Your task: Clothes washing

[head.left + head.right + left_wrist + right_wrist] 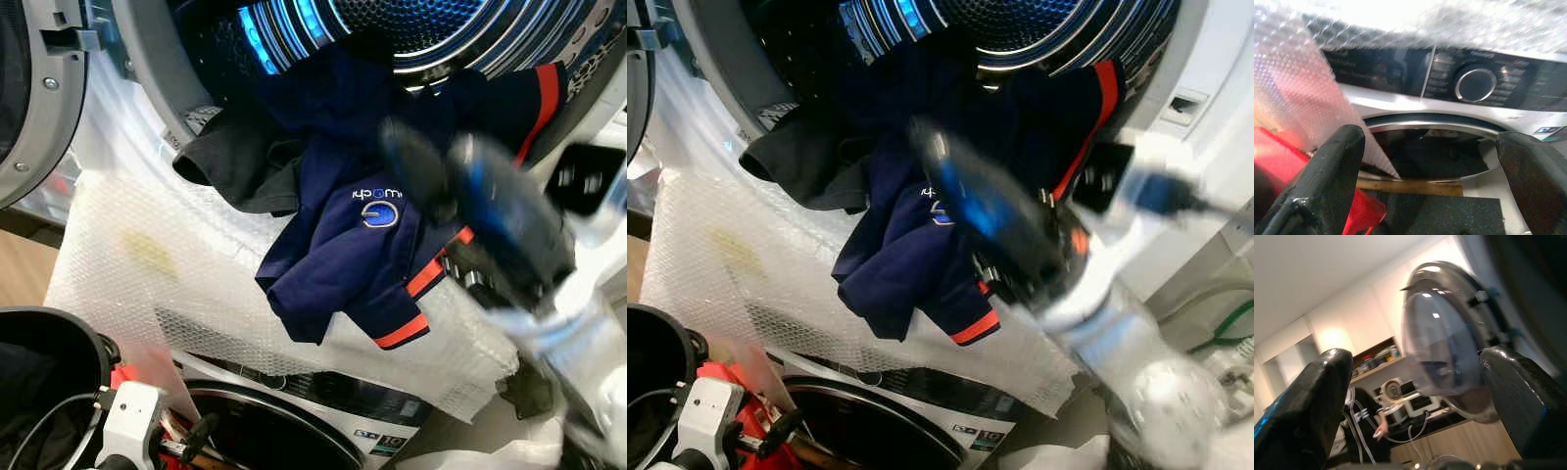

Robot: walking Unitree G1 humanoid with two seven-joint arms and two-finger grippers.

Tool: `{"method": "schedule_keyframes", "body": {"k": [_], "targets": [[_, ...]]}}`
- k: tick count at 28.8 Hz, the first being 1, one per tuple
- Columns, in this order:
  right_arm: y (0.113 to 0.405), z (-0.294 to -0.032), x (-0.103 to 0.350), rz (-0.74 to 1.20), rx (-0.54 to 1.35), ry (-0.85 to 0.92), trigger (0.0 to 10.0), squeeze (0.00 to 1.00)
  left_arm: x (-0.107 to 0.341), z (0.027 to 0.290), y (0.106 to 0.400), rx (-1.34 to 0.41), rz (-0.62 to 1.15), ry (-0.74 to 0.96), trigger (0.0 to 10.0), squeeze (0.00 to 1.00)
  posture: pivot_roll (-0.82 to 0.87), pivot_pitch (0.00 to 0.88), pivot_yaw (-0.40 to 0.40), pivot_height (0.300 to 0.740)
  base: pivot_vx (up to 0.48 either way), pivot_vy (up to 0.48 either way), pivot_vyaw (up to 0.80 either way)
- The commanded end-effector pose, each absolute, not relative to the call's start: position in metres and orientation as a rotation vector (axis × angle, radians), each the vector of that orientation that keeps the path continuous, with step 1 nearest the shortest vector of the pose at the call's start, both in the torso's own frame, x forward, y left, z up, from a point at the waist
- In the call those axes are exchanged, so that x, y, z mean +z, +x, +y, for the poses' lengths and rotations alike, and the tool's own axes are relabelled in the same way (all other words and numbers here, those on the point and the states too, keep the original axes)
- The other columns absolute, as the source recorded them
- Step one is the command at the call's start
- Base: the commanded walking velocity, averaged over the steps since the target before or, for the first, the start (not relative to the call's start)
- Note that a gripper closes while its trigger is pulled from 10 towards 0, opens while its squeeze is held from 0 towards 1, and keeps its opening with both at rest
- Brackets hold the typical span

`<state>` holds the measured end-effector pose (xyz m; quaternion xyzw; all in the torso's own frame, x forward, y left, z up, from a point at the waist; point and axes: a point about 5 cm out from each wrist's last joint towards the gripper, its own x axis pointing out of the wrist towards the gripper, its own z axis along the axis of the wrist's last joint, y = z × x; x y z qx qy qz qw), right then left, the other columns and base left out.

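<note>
A navy shirt with orange trim (343, 255) and a black garment (240, 166) hang out of the upper machine's open drum (411, 24), draped over its rim onto bubble wrap (147, 264). My right gripper (446, 162), blurred, hovers just in front of the navy shirt at the drum mouth; its fingers (1518, 401) stand apart with nothing between them. My left gripper (1430, 166) is low down, open and empty, facing the lower washer's door (1425, 156).
The upper machine's round door (29, 98) stands open at the left. Below is the lower washer with its control knob (1475, 84). A black basket (49, 343) and a red object (1283, 152) sit at lower left. A person (1371, 426) is far behind.
</note>
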<state>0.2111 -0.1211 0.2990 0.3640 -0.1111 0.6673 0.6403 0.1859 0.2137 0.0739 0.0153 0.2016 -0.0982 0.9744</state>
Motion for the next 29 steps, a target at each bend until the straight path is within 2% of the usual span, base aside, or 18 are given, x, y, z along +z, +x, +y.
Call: {"method": "schedule_keyframes", "body": {"k": [1, 6, 9, 13, 18, 21, 29], "targets": [[0.198, -0.132, 0.295, -0.251, 1.501, 0.81, 10.0, 0.0, 0.068, 0.216, 0.185, -0.168, 0.41, 0.04, 10.0, 0.0, 0.15, 0.109, -0.179, 0.74, 0.0, 0.0, 0.0], [0.192, -0.136, 0.268, -0.129, 1.321, 0.707, 10.0, 0.0, 0.059, 0.217, 0.187, -0.148, 0.413, 0.025, 10.0, 0.0, 0.13, 0.11, -0.18, 0.74, 0.0, 0.0, 0.0], [0.185, -0.14, 0.267, -0.157, 1.31, 0.884, 10.0, 0.0, 0.052, 0.217, 0.19, -0.131, 0.417, 0.018, 10.0, 0.0, 0.12, 0.109, -0.178, 0.74, 0.0, 0.0, 0.0], [0.185, -0.133, 0.263, -0.133, 1.299, 0.812, 10.0, 0.0, 0.049, 0.218, 0.192, -0.104, 0.41, 0.014, 10.0, 0.0, 0.12, 0.102, -0.175, 0.74, 0.0, 0.0, 0.0], [0.177, -0.121, 0.248, -0.009, 1.385, 0.592, 10.0, 0.0, 0.045, 0.223, 0.192, -0.088, 0.408, 0.029, 10.0, 0.0, 0.13, 0.096, -0.178, 0.74, 0.0, 0.0, 0.0], [0.182, -0.118, 0.237, 0.061, 1.342, 0.48, 10.0, 0.0, 0.043, 0.222, 0.194, -0.087, 0.404, 0.031, 10.0, 0.0, 0.13, 0.082, -0.178, 0.74, 0.0, 0.0, 0.0], [0.184, -0.122, 0.228, 0.128, 1.316, 0.395, 10.0, 0.0, 0.04, 0.22, 0.196, -0.094, 0.394, 0.03, 10.0, 0.0, 0.13, 0.071, -0.188, 0.74, 0.0, 0.0, 0.0]]}}
